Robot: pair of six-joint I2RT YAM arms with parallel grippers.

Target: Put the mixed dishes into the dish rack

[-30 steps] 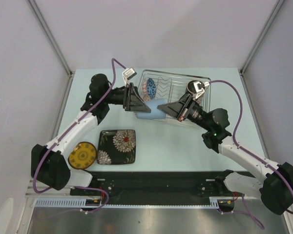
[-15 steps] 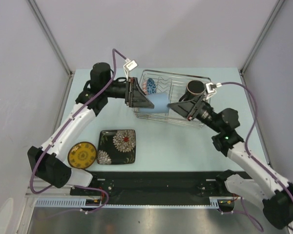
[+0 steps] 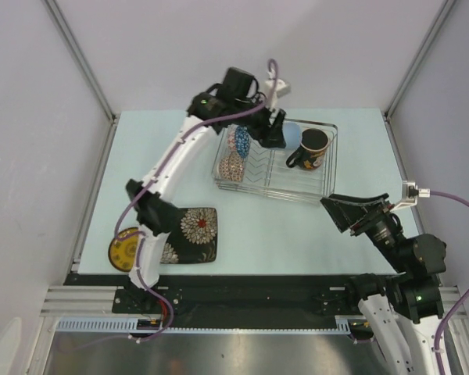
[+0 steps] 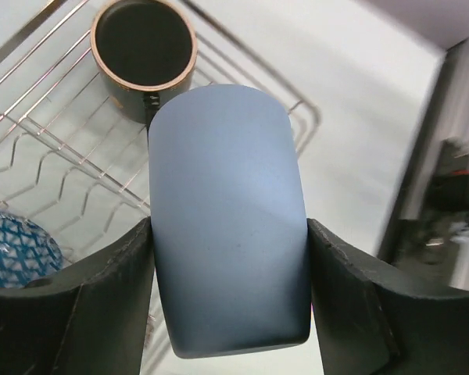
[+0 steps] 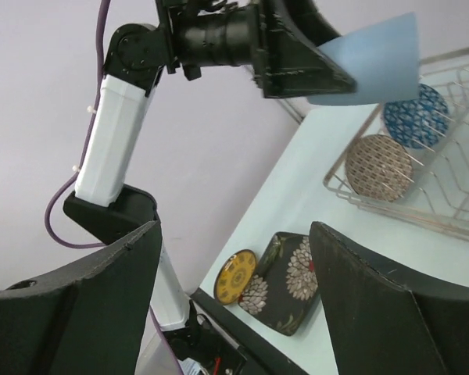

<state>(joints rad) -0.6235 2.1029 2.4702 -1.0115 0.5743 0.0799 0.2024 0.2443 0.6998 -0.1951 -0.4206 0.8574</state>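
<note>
My left gripper (image 3: 284, 134) is shut on the light-blue cup (image 4: 228, 226), holding it on its side above the far part of the dish rack (image 3: 270, 192). The cup (image 3: 293, 134) hangs just left of the black mug (image 3: 313, 148), which stands upright in the rack. A blue patterned bowl (image 3: 241, 141) and a beige-pink bowl (image 3: 233, 166) stand on edge in the rack's left slots. The black square floral plate (image 3: 195, 233) and the small yellow plate (image 3: 125, 248) lie on the table near my left base. My right gripper (image 3: 336, 209) is open, holds nothing, and sits off the rack's near right corner.
The rack's wire floor (image 4: 62, 156) lies below the cup, with the mug (image 4: 143, 55) beyond it. From the right wrist view, both plates (image 5: 285, 281) show between the fingers, far off. The left arm stretches from the near left across to the rack.
The left arm has carried the cup from the rack's front left to over its far part, beside the mug. The right gripper has opened, let go of the cup and drawn back.
</note>
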